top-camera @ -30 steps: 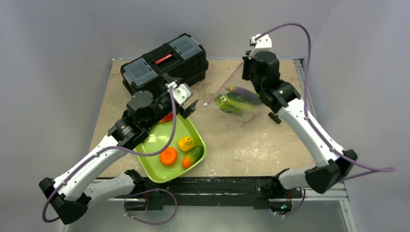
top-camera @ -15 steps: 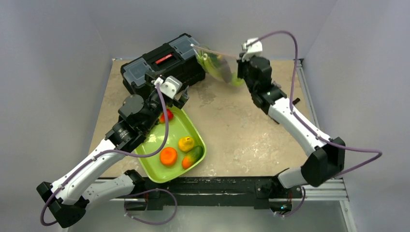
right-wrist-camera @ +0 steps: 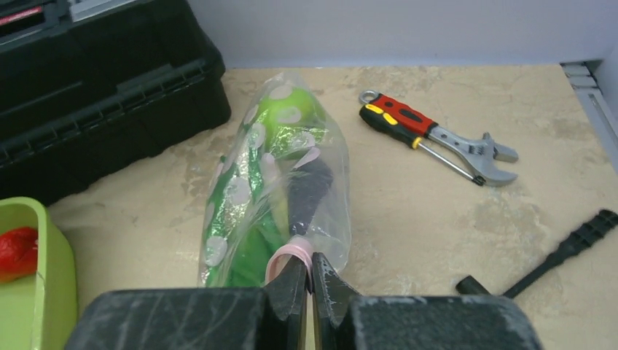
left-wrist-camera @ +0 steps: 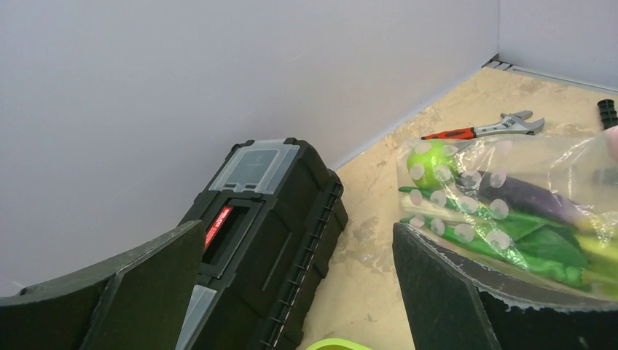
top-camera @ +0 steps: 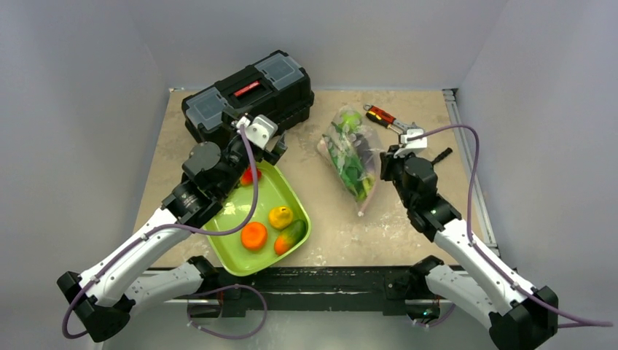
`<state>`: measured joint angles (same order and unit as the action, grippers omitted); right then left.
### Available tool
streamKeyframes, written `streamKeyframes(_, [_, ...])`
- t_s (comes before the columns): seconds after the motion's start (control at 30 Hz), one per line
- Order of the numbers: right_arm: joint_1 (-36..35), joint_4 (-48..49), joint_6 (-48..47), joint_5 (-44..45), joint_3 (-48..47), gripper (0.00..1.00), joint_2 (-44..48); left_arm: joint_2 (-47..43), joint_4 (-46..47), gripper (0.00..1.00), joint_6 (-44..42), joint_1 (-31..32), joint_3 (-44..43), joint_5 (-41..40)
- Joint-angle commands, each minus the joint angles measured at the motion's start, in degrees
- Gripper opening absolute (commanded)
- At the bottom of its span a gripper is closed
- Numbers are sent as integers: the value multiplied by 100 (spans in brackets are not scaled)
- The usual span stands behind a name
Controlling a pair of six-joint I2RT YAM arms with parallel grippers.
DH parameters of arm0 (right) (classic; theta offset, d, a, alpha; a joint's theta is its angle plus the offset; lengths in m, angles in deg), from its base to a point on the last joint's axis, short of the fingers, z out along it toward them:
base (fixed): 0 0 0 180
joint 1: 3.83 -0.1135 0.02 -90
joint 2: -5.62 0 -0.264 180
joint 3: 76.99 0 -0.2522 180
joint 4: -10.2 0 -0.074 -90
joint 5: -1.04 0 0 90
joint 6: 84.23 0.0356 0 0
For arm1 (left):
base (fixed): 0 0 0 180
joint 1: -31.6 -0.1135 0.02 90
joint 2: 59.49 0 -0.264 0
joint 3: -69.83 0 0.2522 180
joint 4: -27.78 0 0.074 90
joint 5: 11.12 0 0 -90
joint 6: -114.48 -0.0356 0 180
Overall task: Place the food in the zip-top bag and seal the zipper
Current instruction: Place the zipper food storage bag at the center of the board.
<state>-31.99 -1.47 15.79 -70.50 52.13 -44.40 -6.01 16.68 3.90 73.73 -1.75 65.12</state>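
At the far left, the left pincer (top-camera: 275, 149) hangs spread wide and empty over the far end of the lime-green tray (top-camera: 300, 200), just in front of the black toolbox (top-camera: 248, 95). Loose food lies in the tray: a red piece (top-camera: 250, 176) beneath the arm, a yellow fruit (top-camera: 280, 216), an orange (top-camera: 253, 235) and a green-and-orange piece (top-camera: 291, 235). These look like small, hard, smooth toys. They should be light and hard to damage, but round enough to squirt out of a skewed grip, so each is best taken squarely across its middle. Further right, mid-counter (top-camera: 328, 219), the zip-top bag (top-camera: 351, 157) hangs tilted from the right pincer, already holding green leafy pieces, a round green piece (right-wrist-camera: 288, 109) and a purple piece (right-wrist-camera: 310, 186). The bag is thin, crinkly film, so it is probably limp and slippery. It will likely sag wherever it is unsupported and let its load slide to the low end. The pink zipper (right-wrist-camera: 291, 254) along the mouth looks like the firmest part and the sensible place to hold. The right pincer (right-wrist-camera: 310, 266) is pressed together there and appears to pinch that strip at the bag's near end. A wrench (right-wrist-camera: 437, 138) and a black tool (right-wrist-camera: 568, 251) lie apart, further right.
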Motion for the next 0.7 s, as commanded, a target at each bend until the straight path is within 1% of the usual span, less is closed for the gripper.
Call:
streamKeyframes(0.0, [4, -713, 504, 587, -251, 6, 118, 9, 237, 100, 1, 5, 8, -60])
streamKeyframes(0.03, [4, -953, 603, 809, -336, 16, 101, 24, 230, 100, -10, 12, 12, -69])
streamKeyframes(0.1, [5, -1484, 893, 1233, -483, 40, 121, 57, 234, 100, -35, 44, 19, -74])
streamKeyframes(0.17, [10, -1922, 1092, 1620, -630, 60, 278, 70, 235, 100, -52, 66, 25, -79])
streamKeyframes(0.2, [5, -2107, 1180, 1834, -728, 69, 386, 64, 236, 100, -54, 69, 25, -83])
streamKeyframes(0.23, [4, -2265, 1231, 2013, -833, 74, 584, 53, 237, 100, -53, 75, 21, -90])
streamKeyframes(0.33, [10, -2284, 1044, 2201, -1146, 79, 1076, 1, 272, 100, -35, 81, 40, -161])
streamKeyframes(0.47, [6, -2149, 602, 1755, -1679, 82, 1351, -152, 331, 100, 0, 84, 68, -356])
streamKeyframes(0.5, [7, -2129, 480, 1665, -1813, 85, 1385, -212, 345, 100, -3, 91, 78, -408])
streamKeyframes(0.53, [11, -2067, 374, 1515, -1924, 93, 1434, -270, 368, 100, -8, 98, 100, -476])
streamKeyframes(0.57, [6, -1980, 259, 1309, -2017, 98, 1496, -340, 398, 100, -8, 101, 116, -545])
streamKeyframes(0.67, [9, -1889, 161, 928, -2220, 99, 1724, -552, 506, 100, -16, 107, 159, -720])
